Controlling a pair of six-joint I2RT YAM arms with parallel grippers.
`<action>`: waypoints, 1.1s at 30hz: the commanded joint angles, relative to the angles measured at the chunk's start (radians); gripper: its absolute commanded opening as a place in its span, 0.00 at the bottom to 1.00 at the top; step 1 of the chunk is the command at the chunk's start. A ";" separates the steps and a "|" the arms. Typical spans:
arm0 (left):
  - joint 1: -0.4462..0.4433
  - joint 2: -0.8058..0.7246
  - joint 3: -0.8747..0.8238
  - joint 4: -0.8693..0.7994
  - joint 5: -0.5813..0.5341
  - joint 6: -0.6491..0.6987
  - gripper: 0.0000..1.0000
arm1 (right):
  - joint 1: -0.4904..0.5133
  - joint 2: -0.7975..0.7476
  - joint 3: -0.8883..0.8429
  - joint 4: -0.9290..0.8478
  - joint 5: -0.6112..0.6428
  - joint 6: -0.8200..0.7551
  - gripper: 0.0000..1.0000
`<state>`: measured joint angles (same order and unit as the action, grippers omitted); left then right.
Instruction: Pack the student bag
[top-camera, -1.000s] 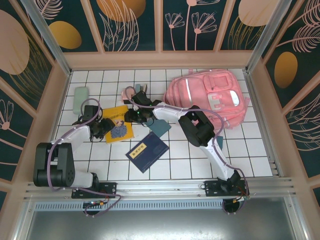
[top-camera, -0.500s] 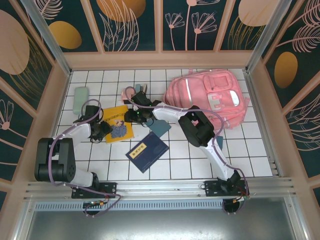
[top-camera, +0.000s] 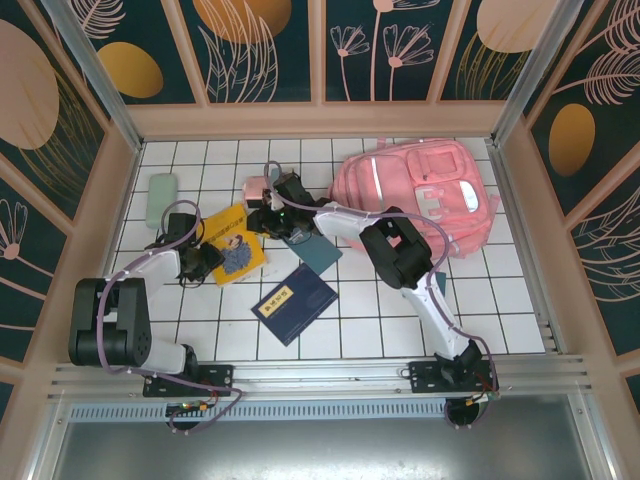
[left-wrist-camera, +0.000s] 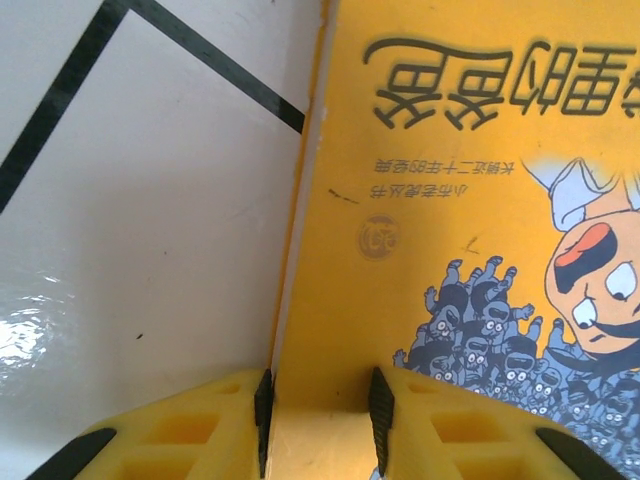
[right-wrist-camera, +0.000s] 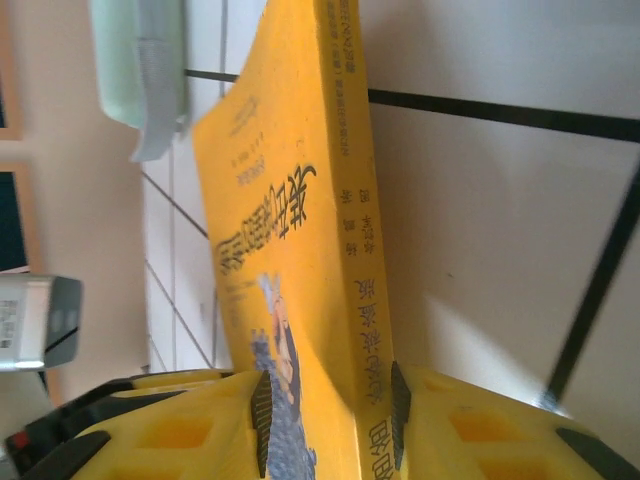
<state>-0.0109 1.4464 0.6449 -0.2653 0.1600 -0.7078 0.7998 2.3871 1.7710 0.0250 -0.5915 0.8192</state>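
Nearest the arm bases, a dark blue book (top-camera: 293, 303) lies flat on the tiled surface (top-camera: 360, 322), with nothing holding it. Just beyond it the left tool (left-wrist-camera: 320, 408) is part open over the near-left edge of a yellow book (top-camera: 236, 252), not gripping it. Across that book, the right tool (right-wrist-camera: 325, 405) is closed on the far edge by the spine. The book is tipped up off the tiles, its long axis running from far-left to near-right. A pale green case (top-camera: 160, 198) lies off to the left, well apart. Farthest back and to the right lies the student bag (top-camera: 425, 195), flat on the surface with its front pockets up and well clear of the yellow book. The bag lies on the right arm's side, so the carry would likely run right and slightly back. That probably suits the right tool better than the left. Whether the bag's mouth is open cannot be told.
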 joint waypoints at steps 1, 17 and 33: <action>-0.012 0.015 -0.031 0.001 0.100 0.001 0.33 | 0.061 -0.051 0.003 0.102 -0.189 0.020 0.38; -0.012 -0.005 -0.024 0.009 0.124 -0.004 0.34 | 0.105 -0.033 0.060 -0.102 -0.136 -0.149 0.33; -0.011 -0.182 0.097 0.106 0.288 -0.103 0.66 | -0.032 -0.262 -0.078 -0.095 -0.052 -0.127 0.00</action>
<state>-0.0181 1.2922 0.7078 -0.2401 0.3492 -0.7528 0.8143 2.2593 1.7119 -0.1337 -0.6361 0.6888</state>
